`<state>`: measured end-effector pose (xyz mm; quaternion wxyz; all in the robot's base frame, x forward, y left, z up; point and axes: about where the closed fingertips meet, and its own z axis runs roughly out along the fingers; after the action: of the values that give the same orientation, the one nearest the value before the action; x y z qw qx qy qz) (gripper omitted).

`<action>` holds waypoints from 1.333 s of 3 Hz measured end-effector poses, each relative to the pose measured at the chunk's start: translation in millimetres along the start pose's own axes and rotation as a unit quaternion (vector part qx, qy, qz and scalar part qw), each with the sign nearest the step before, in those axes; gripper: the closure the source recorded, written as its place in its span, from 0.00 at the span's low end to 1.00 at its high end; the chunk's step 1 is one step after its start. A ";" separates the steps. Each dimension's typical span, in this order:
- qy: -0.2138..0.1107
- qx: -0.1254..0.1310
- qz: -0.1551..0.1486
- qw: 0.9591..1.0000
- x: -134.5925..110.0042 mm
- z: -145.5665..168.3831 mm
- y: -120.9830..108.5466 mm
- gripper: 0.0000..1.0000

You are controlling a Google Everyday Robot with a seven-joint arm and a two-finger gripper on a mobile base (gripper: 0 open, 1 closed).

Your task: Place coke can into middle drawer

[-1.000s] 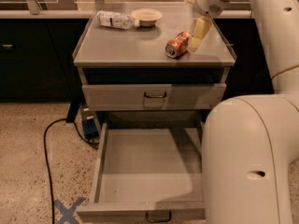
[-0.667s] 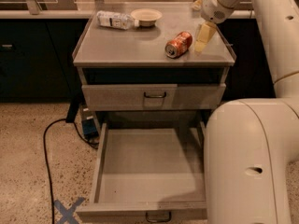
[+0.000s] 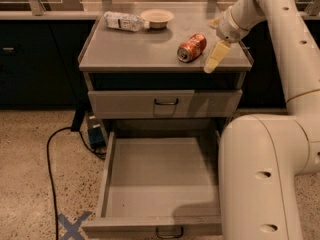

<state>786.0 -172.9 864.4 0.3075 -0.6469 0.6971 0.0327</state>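
Observation:
The coke can (image 3: 191,47), red-orange with a silver end, lies on its side on the grey cabinet top (image 3: 135,51), right of centre. My gripper (image 3: 214,39) hangs just to the right of the can, apart from it, open and empty. One pale finger (image 3: 215,57) points down-left past the top's front edge. The middle drawer (image 3: 111,184) is pulled far out below; its deep grey tray is empty and its dark loop handle (image 3: 169,231) shows at the bottom. The drawer front above it (image 3: 165,103) is shut.
A clear plastic bottle (image 3: 123,20) lies at the back left of the top beside a small bowl (image 3: 157,18). My bulky white arm (image 3: 260,179) fills the right side beside the open drawer. A black cable (image 3: 50,154) and blue tape cross (image 3: 72,225) lie on the floor at left.
The gripper has shifted a little right and lower, its finger now reaching over the top's front edge. The can and the drawer have not moved.

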 end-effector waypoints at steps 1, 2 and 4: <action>-0.022 -0.012 -0.024 0.999 -8.2 23.7 -0.1 0.00; -0.022 -0.007 -0.026 0.999 -9.9 29.0 -3.5 0.00; -0.029 0.026 -0.059 0.998 -26.9 55.8 -25.7 0.00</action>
<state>830.6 -128.6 841.1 0.3454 -0.6773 0.6494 0.0152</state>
